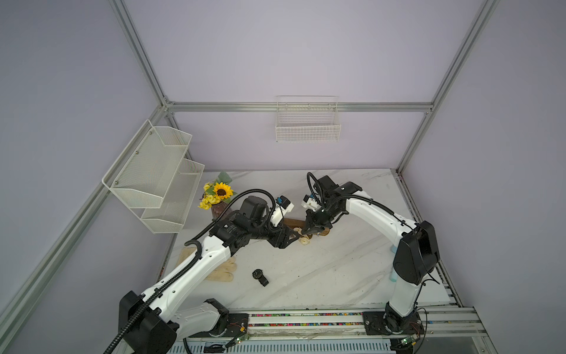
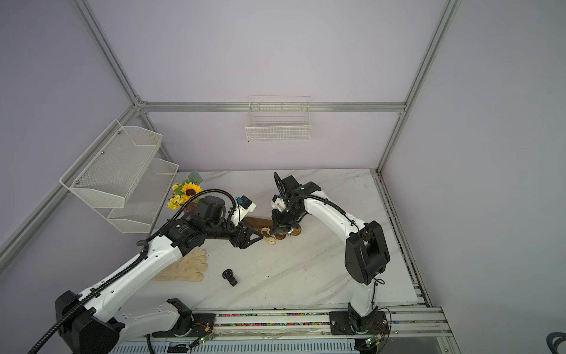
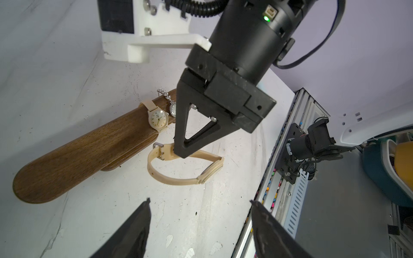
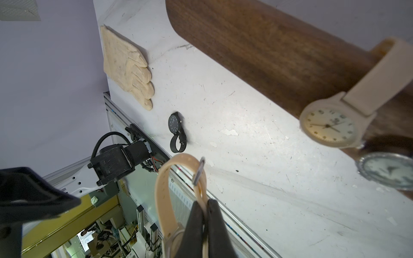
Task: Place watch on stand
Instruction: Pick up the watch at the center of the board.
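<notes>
On the stand [image 3: 78,152], two watches [image 3: 158,119]

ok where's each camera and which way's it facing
Both top views: high overhead, looking down on the table; left arm, right arm show.
Left wrist: looks past open left gripper at stand and right gripper.
Right wrist: looks past right gripper, shut on tan watch, at black watch.
Wrist views share stand, tan watch.

stand [image 3: 85,152] end bare, cream watch [image 3: 157,119] beyond
</notes>
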Controlling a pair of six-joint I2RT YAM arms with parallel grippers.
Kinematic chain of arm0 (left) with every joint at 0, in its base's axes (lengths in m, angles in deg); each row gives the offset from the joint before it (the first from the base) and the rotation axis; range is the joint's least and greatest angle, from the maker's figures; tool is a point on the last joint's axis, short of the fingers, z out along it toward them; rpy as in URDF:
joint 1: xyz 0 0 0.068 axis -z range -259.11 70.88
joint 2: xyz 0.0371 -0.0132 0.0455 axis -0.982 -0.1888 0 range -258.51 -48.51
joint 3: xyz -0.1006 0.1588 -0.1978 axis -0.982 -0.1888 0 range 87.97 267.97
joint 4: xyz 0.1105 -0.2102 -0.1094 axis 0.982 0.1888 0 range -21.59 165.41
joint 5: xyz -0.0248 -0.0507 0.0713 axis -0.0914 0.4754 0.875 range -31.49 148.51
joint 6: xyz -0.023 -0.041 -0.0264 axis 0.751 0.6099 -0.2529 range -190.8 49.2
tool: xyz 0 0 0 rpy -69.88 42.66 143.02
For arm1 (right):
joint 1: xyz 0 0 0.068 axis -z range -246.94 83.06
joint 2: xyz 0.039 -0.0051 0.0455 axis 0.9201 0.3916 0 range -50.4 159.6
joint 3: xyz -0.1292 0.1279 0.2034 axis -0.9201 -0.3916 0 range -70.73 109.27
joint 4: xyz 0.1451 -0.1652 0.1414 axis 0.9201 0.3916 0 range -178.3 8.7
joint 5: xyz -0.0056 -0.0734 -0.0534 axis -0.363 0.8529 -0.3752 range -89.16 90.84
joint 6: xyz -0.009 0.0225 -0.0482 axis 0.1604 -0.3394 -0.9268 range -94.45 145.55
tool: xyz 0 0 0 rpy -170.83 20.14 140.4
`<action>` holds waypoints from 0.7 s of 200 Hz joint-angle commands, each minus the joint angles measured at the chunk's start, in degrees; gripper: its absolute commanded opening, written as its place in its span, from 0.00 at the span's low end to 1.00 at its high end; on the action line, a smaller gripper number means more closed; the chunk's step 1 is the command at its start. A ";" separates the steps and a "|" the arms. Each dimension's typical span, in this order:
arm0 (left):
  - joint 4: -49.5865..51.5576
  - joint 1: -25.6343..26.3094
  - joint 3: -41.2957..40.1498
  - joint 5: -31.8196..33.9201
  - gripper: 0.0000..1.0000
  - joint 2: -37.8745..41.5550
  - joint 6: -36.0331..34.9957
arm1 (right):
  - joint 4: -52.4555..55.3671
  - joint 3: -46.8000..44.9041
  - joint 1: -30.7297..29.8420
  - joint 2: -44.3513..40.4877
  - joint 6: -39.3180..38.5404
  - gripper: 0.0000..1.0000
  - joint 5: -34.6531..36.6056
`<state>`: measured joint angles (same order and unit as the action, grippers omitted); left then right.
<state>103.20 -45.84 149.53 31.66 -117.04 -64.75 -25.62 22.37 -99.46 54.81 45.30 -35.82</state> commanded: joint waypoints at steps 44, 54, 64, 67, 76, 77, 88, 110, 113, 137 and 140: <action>-1.04 3.48 6.24 -2.68 0.70 -7.04 -4.88 | 3.12 -1.75 -1.23 0.52 -3.04 0.00 -3.15; -0.95 3.94 7.01 -2.76 0.70 -8.07 -5.17 | 2.70 -1.95 -1.39 0.58 -3.05 0.00 -3.26; -0.81 4.37 7.82 -3.58 0.70 -9.08 -5.59 | 2.57 -2.19 -1.63 0.52 -3.05 0.00 -3.25; -0.73 4.55 8.13 -3.76 0.69 -9.44 -5.70 | 2.58 -2.21 -1.59 0.61 -3.13 0.00 -3.29; -0.51 4.99 8.76 -4.36 0.69 -10.43 -6.13 | 2.39 -2.37 -1.64 0.59 -3.18 0.00 -3.33; -0.51 5.02 8.84 -4.44 0.68 -10.50 -6.17 | 2.38 -2.34 -1.66 0.60 -3.20 0.00 -3.33; 0.41 5.68 9.78 -4.62 0.67 -11.62 -6.71 | 2.44 -2.44 -1.67 0.69 -3.30 0.00 -3.33; 2.02 6.69 10.33 -5.03 0.64 -11.89 -7.26 | 2.80 -2.20 -1.70 0.79 -3.74 0.00 -3.03; 2.04 6.79 10.14 -5.12 0.64 -11.89 -7.32 | 2.81 -2.22 -1.68 0.86 -3.79 0.00 -3.06; 2.71 7.33 9.21 -5.53 0.63 -11.89 -7.37 | 3.31 -1.85 -1.68 1.03 -4.33 0.00 -3.06; 2.86 7.35 9.07 -5.50 0.63 -11.89 -7.36 | 3.37 -1.76 -1.68 1.05 -4.43 0.00 -3.11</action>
<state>104.51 -39.06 156.83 28.11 -129.28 -70.33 -24.05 20.07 -100.81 55.01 42.94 -37.88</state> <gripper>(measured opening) 0.633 0.068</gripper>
